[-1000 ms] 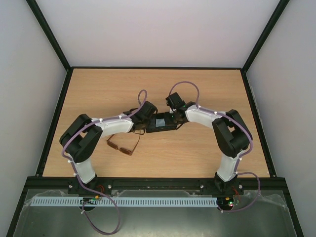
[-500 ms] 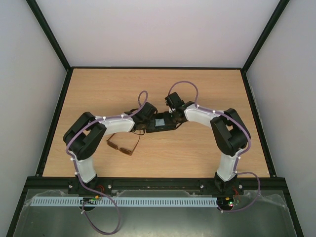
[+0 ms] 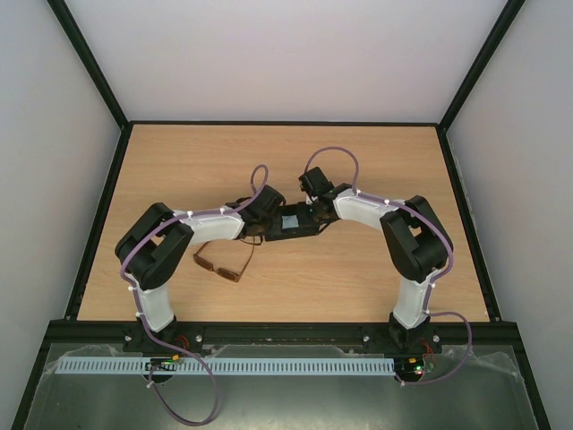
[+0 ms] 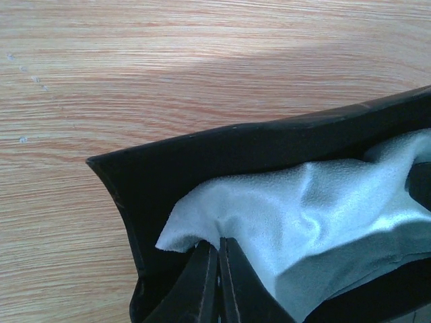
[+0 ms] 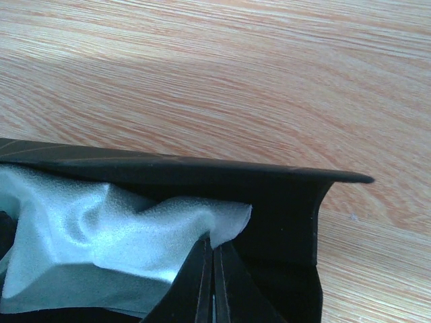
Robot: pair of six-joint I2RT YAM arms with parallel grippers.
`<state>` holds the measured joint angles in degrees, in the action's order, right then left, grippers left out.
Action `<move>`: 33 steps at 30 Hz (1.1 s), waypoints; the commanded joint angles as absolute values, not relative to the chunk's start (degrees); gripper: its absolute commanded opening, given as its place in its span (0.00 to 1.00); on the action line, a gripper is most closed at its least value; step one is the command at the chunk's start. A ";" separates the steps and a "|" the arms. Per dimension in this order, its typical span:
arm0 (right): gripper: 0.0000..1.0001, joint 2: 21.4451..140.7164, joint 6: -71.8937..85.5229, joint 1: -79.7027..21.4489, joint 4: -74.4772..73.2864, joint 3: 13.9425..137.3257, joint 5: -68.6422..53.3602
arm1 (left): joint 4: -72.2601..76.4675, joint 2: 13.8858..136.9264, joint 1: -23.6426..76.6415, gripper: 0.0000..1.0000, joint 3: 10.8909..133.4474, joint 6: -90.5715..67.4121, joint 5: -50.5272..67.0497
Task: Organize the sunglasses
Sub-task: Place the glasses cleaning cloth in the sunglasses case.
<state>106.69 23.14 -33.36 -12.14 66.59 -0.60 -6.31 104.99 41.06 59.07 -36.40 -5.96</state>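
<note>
Top external showed the sunglasses (image 3: pixel 219 265) at 8 o'clock from the nearer left gripper (image 4: pixel 217 247), axis 10-to-4; it and the right gripper (image 5: pixel 211 243) pinched the cloth (image 4: pixel 303 215).

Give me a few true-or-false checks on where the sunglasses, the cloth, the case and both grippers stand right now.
1. The sunglasses lie on the table, outside the black case. True.
2. The light blue cloth is spread flat on the table beside the case. False: it sits crumpled inside the case.
3. The left gripper and the right gripper are at opposite ends of the case. True.
4. The left gripper's fingers are spread wide apart. False: they are pressed almost together at the case's near edge, by the cloth's corner. What exactly they pinch is unclear.
</note>
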 commanded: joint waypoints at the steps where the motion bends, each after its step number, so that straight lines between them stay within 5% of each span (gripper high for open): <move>1: 0.01 105.39 22.63 -33.09 -14.90 66.01 0.25 | -5.66 103.93 40.95 0.03 57.87 -36.59 -4.97; 24: 0.06 102.41 22.65 -33.13 -15.87 64.14 1.87 | -6.92 100.72 40.96 0.07 55.22 -37.16 -5.71; 33: 0.13 100.91 22.78 -33.13 -16.46 64.35 1.96 | -7.73 98.00 40.96 0.34 54.17 -37.42 -5.73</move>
